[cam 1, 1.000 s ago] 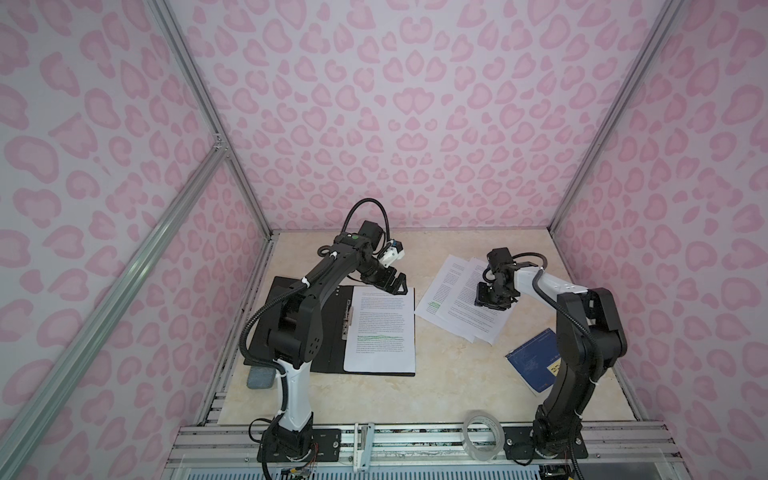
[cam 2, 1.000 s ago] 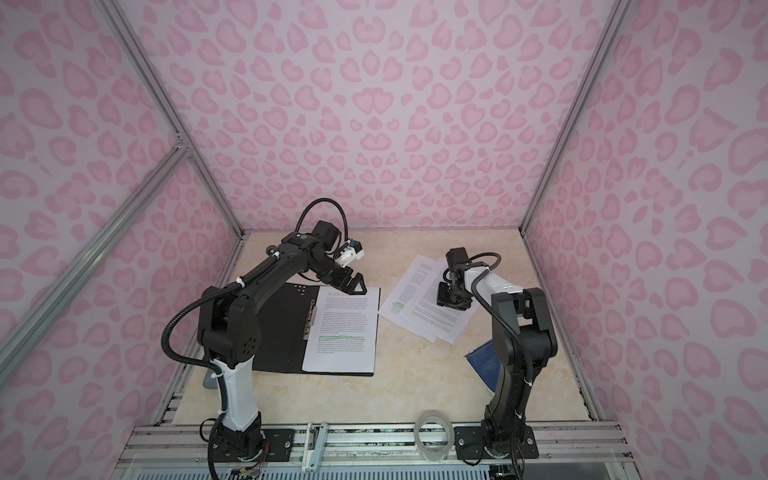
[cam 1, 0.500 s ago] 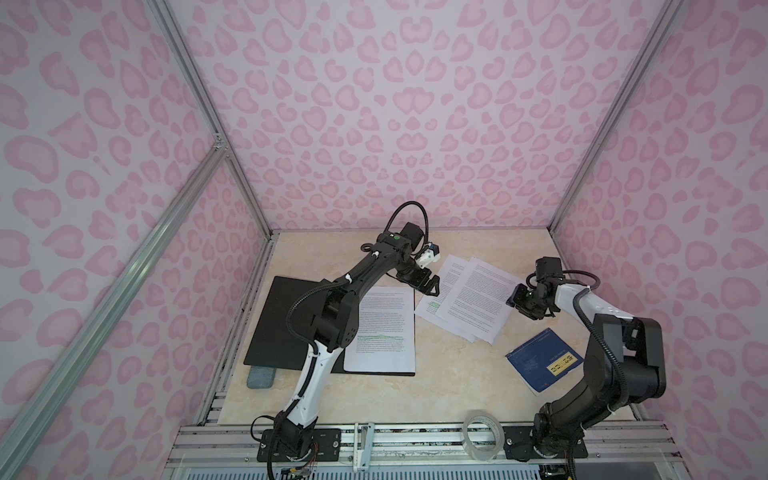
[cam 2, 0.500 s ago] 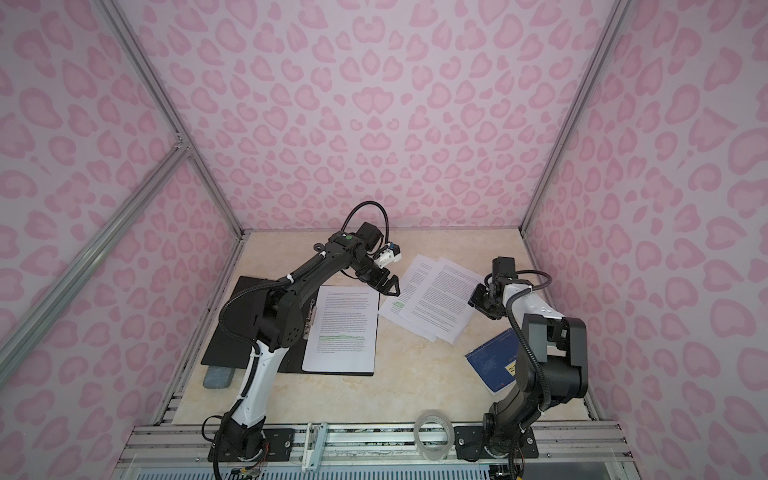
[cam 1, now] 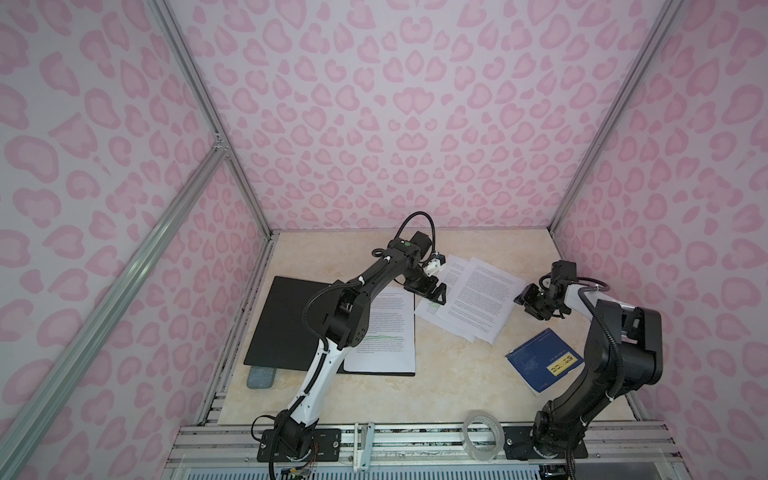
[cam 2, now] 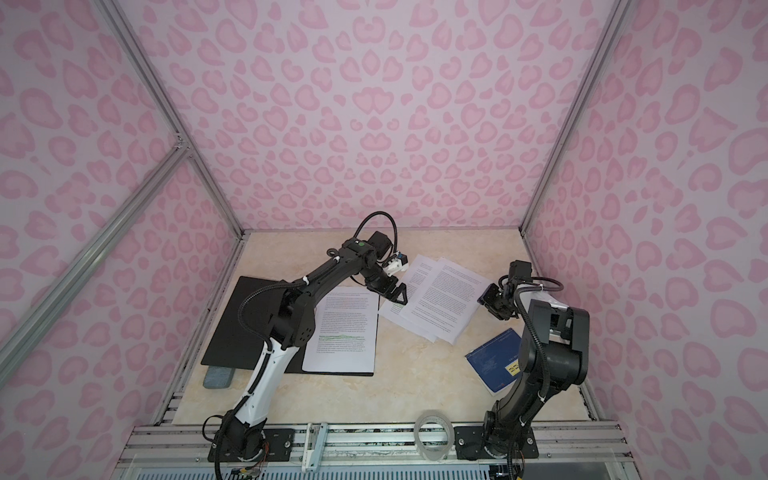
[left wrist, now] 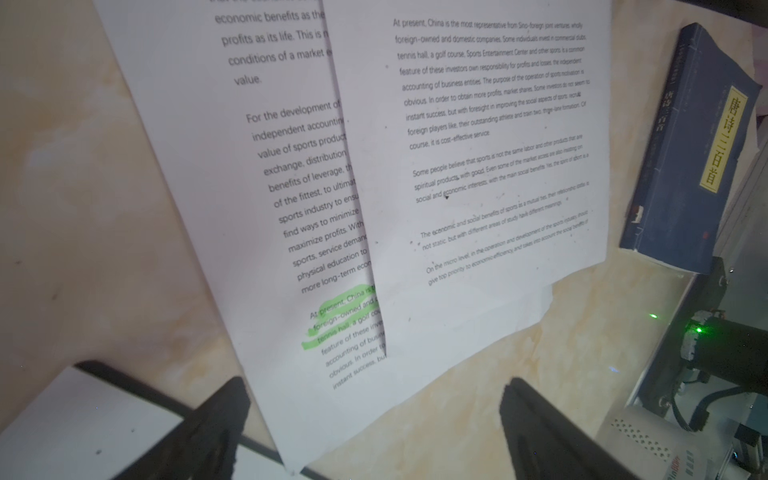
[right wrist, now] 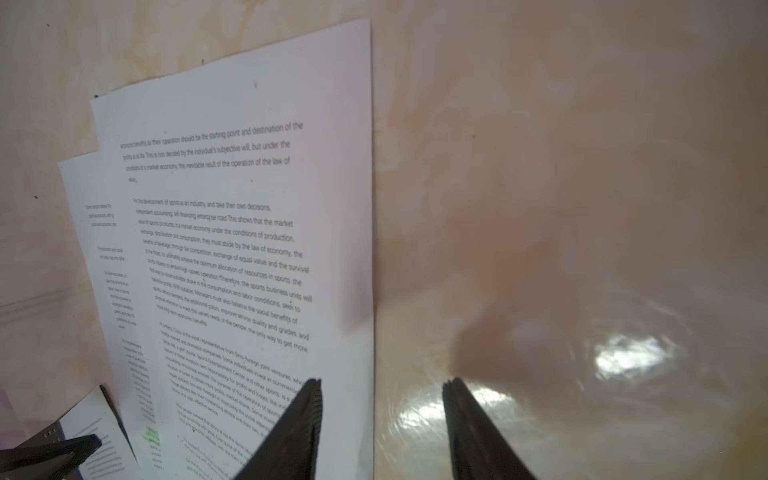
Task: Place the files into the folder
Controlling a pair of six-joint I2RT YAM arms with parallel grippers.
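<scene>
The folder (cam 1: 291, 320) (cam 2: 245, 324) lies open at the left, black inside up. One of the files (cam 1: 386, 332) rests on its right half. Two more files (cam 1: 478, 299) (cam 2: 440, 303) overlap on the table's middle. The lower one (left wrist: 291, 208) carries green highlights and the upper one (left wrist: 498, 124) (right wrist: 249, 249) covers most of it. My left gripper (cam 1: 430, 291) (left wrist: 374, 415) hangs open over the lower sheet's near-left corner, holding nothing. My right gripper (cam 1: 525, 301) (right wrist: 382, 399) is open at the upper sheet's right edge, with one finger over paper and one over bare table.
A dark blue booklet (cam 1: 540, 359) (left wrist: 698, 145) with a yellow label lies right of the loose sheets, near the right arm's base. A tape roll (cam 1: 482, 434) sits on the front rail. A small grey block (cam 1: 259, 378) lies by the folder's front left corner.
My left gripper has swung right from the folder's top edge to the loose sheets. My right gripper has drawn back to the right, off the sheets, to their right edge.
</scene>
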